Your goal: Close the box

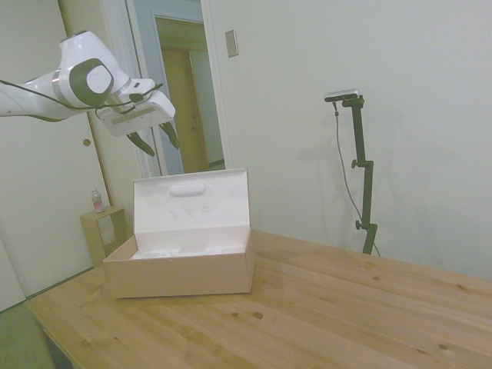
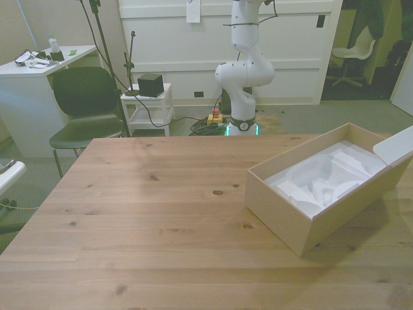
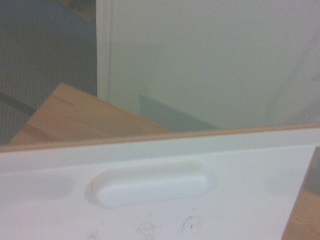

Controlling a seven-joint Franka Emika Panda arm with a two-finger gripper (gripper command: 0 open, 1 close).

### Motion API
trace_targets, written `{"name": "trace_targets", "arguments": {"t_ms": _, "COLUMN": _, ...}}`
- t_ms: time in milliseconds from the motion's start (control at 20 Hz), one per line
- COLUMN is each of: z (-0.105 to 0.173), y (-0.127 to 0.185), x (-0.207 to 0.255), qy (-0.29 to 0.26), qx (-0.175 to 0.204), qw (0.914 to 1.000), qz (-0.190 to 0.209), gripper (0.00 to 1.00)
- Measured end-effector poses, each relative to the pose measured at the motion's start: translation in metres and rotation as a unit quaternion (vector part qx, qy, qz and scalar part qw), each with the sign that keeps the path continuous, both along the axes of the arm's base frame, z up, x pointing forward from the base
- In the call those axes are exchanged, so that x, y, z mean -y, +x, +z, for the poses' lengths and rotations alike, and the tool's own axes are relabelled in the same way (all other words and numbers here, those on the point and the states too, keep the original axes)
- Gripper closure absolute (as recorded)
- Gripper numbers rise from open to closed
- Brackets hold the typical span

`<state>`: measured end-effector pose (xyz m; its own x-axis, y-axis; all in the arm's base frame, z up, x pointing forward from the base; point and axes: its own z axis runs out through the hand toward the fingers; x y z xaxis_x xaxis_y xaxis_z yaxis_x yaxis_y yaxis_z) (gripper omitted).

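The rectangular cardboard box (image 1: 181,273) was tan-brown outside, white within; its white lid (image 1: 192,201) bore faint grey marks; the wooden table (image 2: 148,213) was honey-coloured, knotted.

Open air lay between the end effector (image 1: 154,141) and the upright lid (image 1: 192,201), which stood open at the box's edge. Bare table (image 2: 148,213) stretched wide toward the front view's left, unobstructed.
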<state>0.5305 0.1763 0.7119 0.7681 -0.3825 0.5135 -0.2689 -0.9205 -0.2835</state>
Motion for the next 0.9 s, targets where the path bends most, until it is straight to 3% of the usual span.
{"name": "trace_targets", "arguments": {"t_ms": 200, "z": -0.007, "y": 0.033, "x": -0.004, "qy": 0.004, "qx": 0.001, "qw": 1.0, "qz": 0.004, "gripper": 0.0}}
{"name": "trace_targets", "arguments": {"t_ms": 600, "z": -0.021, "y": 0.069, "x": -0.022, "qy": -0.005, "qx": 0.015, "qw": 0.9997, "qz": 0.018, "gripper": 0.0}}
{"name": "trace_targets", "arguments": {"t_ms": 900, "z": -0.045, "y": 0.102, "x": -0.025, "qy": -0.001, "qx": 0.015, "qw": 0.9997, "qz": 0.021, "gripper": 0.0}}
